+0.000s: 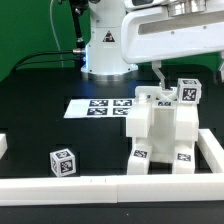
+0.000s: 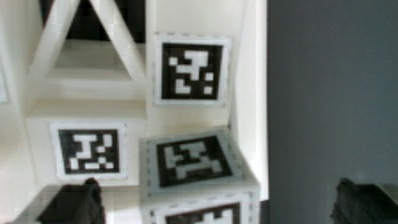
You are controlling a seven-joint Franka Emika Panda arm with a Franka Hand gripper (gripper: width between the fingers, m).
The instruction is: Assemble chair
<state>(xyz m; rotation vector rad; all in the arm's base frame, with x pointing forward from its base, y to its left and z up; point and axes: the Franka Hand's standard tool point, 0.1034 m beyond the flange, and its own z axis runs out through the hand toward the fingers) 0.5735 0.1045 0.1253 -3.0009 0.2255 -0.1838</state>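
Half-built chair [image 1: 165, 135] sits tucked into the table's [image 1: 40, 110] near corner on the exterior view's right, against the white rail [image 1: 213, 150], probably for bracing. Gripper [image 2: 222, 205] hovers above it, fingers spread wide, holding nothing.

Matte white chair [image 1: 160, 135] with black-and-white square tags [image 2: 192, 68], black table [image 1: 40, 105], white marker board [image 1: 78, 108]
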